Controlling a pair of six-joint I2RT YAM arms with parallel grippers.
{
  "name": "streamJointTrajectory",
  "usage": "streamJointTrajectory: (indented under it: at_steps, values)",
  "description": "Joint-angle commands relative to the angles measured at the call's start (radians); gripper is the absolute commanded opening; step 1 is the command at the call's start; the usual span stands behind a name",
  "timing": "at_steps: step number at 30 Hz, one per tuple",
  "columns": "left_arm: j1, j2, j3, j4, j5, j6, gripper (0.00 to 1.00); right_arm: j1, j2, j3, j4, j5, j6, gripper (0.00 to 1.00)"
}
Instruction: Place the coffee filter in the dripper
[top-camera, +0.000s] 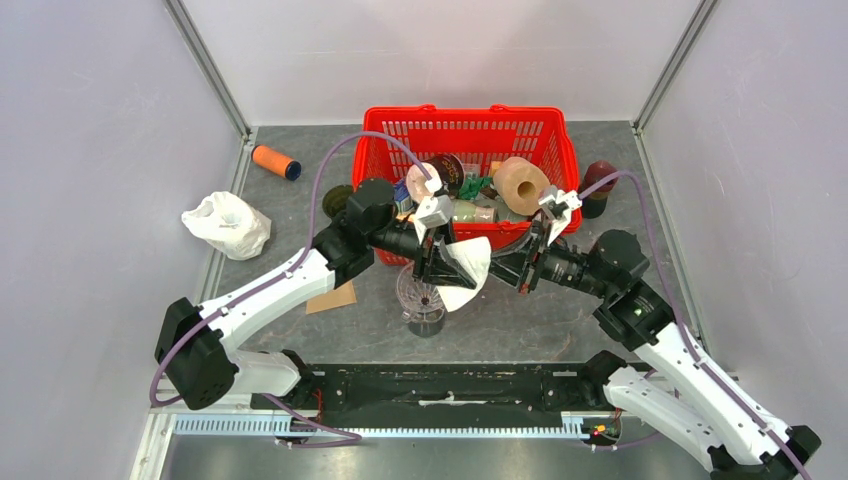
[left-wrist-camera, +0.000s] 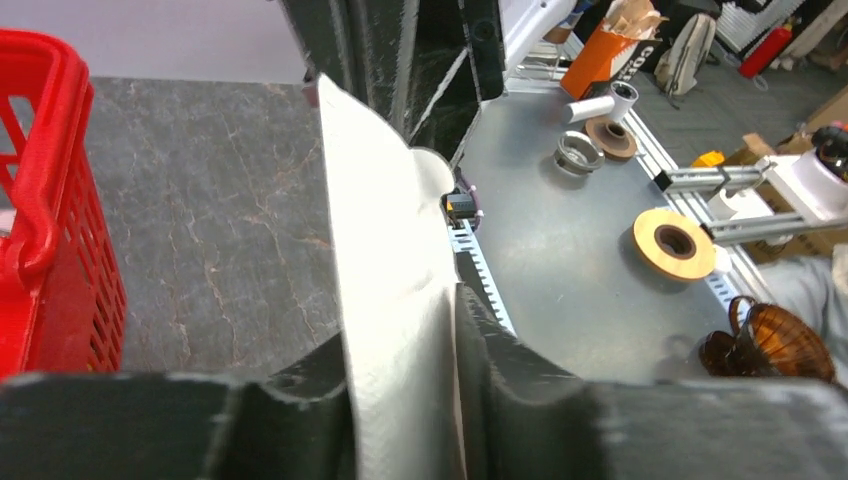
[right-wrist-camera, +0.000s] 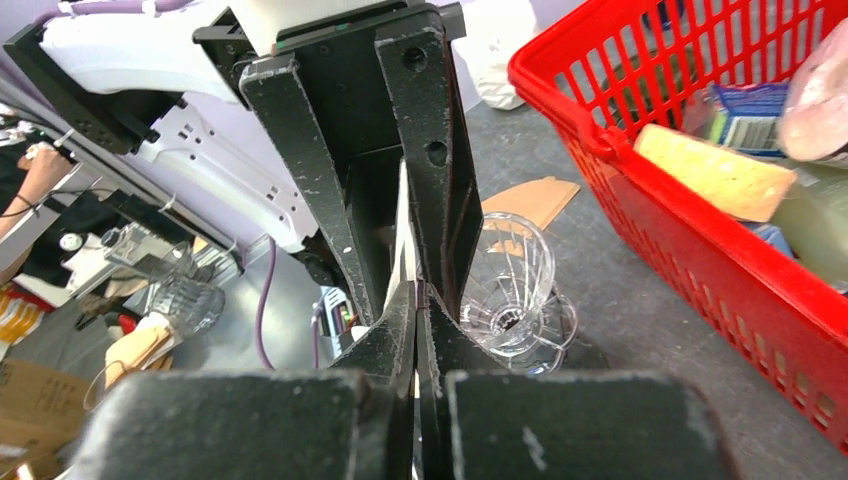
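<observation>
Both tools meet above the dripper (top-camera: 424, 295) at the worktop's middle. My left tool (top-camera: 432, 262) holds the filter (top-camera: 468, 268) in narrow jaws; the right tool (top-camera: 508, 268) looks shut on its edge. I should spread it open before lowering.

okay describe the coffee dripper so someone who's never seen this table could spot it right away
Find the red basket at the back of the table. Just in front of its near wall, under the white paper filter, stands the dripper. It is the only clear ribbed cone there, with a handle.
</observation>
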Motion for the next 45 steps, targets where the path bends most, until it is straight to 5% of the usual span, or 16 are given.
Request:
streamJointTrajectory:
  at_steps: [1, 13, 34, 45]
  values:
    - [-0.002, -0.023, 0.047, 0.008, -0.057, -0.048, 0.42, 0.002, -0.040, 0.013, 0.010, 0.082, -0.029, 0.00]
    - [-0.002, -0.058, 0.043, -0.013, -0.257, -0.094, 0.82, 0.002, -0.064, 0.024, -0.072, 0.204, 0.004, 0.00]
    - [-0.003, -0.222, 0.003, -0.134, -0.635, -0.127, 0.88, 0.001, -0.081, 0.120, -0.269, 0.575, 0.054, 0.00]
    - [-0.083, -0.110, 0.153, -0.180, -0.882, -0.088, 0.89, 0.002, 0.151, 0.376, -0.462, 0.748, 0.265, 0.00]
